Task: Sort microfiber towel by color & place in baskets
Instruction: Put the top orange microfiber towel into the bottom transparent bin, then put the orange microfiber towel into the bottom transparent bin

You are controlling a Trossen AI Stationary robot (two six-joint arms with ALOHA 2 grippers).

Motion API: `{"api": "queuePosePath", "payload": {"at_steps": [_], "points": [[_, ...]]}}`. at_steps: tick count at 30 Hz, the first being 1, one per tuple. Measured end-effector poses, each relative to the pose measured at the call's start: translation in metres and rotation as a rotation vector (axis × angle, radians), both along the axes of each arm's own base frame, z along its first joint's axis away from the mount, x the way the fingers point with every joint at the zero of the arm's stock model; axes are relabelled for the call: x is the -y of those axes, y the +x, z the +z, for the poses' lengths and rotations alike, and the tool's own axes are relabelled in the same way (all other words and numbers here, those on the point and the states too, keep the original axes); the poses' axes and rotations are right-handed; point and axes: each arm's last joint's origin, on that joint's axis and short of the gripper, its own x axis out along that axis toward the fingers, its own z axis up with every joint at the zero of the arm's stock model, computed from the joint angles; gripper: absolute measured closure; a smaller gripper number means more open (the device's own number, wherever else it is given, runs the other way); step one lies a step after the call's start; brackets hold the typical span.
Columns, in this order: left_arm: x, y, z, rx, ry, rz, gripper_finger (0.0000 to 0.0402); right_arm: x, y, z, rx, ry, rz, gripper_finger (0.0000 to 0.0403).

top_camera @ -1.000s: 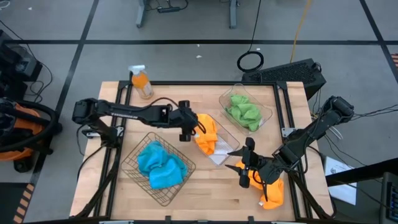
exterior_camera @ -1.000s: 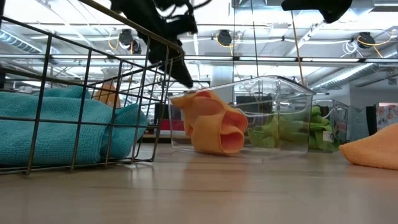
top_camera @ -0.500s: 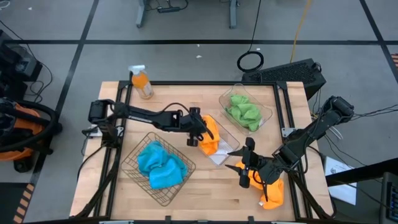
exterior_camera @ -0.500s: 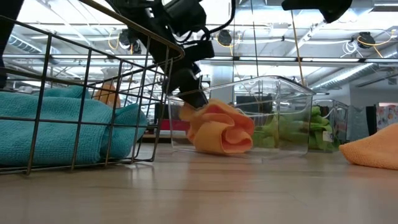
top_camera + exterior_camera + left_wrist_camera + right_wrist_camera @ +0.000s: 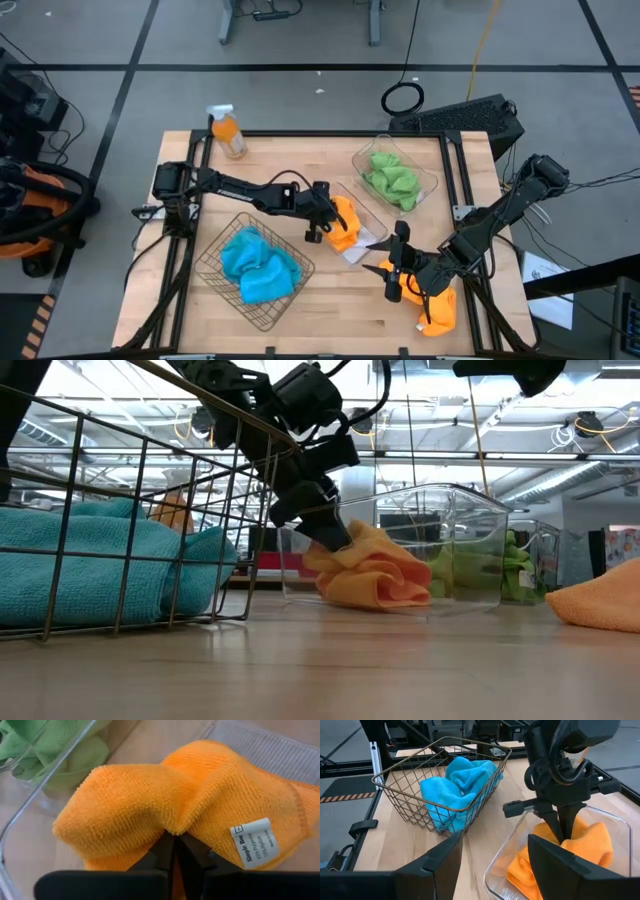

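Observation:
An orange microfiber towel (image 5: 345,222) lies bunched in the clear tub (image 5: 374,226) at the table's middle. My left gripper (image 5: 326,222) is shut on it; a white label (image 5: 254,842) shows on the towel. Near the front right, my right gripper (image 5: 393,268) stands open over bare wood with nothing between its fingers. A second orange towel (image 5: 440,308) lies on the table under that arm. Blue towels (image 5: 257,265) fill the wire basket (image 5: 215,262). Green towels (image 5: 392,180) lie in the far clear tub (image 5: 432,182). My left gripper pinches a raised fold in the middle of the orange towel (image 5: 172,826) between its two fingers. The fingers (image 5: 563,827) come down from above, slanting in from the table's left. The towel stays bunched and slack, and its underside rests on the tub's floor (image 5: 375,588).
An orange spray bottle (image 5: 228,131) stands at the far left corner. The wire basket's wall (image 5: 150,530) stands close to the left of the middle tub. Bare wood (image 5: 330,300) lies between the basket and my right gripper.
My left gripper has moved toward the table's right and down into the middle tub, and has shut on the orange towel. The towel, which hung over the tub's left rim, has been pushed farther into the tub and bunched up.

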Motion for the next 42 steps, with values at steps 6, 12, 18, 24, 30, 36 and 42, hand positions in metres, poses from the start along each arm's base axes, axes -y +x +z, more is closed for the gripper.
{"api": "queuePosePath", "payload": {"at_steps": [6, 12, 18, 24, 30, 36, 42], "points": [[0.0, -0.003, 0.003, -0.007, 0.009, 0.01, 0.0379, 0.0, 0.0, 0.0, 0.0, 0.0, 0.0, 0.0188], [-0.001, -0.009, 0.014, -0.031, 0.046, 0.057, 0.0379, 0.0, 0.0, -0.001, -0.007, -0.003, 0.003, 0.0188], [0.0, -0.008, 0.031, -0.058, 0.03, 0.106, 0.0379, 0.0, 0.0, -0.001, -0.007, 0.002, 0.002, 0.0188], [0.013, -0.015, 0.049, -0.171, -0.007, 0.119, 0.0379, -0.003, -0.001, -0.004, -0.037, 0.077, 0.046, 0.0188], [0.034, -0.024, 0.076, -0.125, -0.06, 0.08, 0.0379, -0.017, -0.009, -0.004, -0.04, 0.161, 0.097, 0.0188], [0.046, -0.038, 0.1, -0.069, -0.111, 0.095, 0.0379, -0.032, -0.024, -0.006, -0.063, 0.236, 0.128, 0.0188], [0.075, -0.062, 0.114, -0.094, -0.145, 0.06, 0.0379, -0.043, -0.041, -0.011, -0.11, 0.288, 0.145, 0.0188]]}}
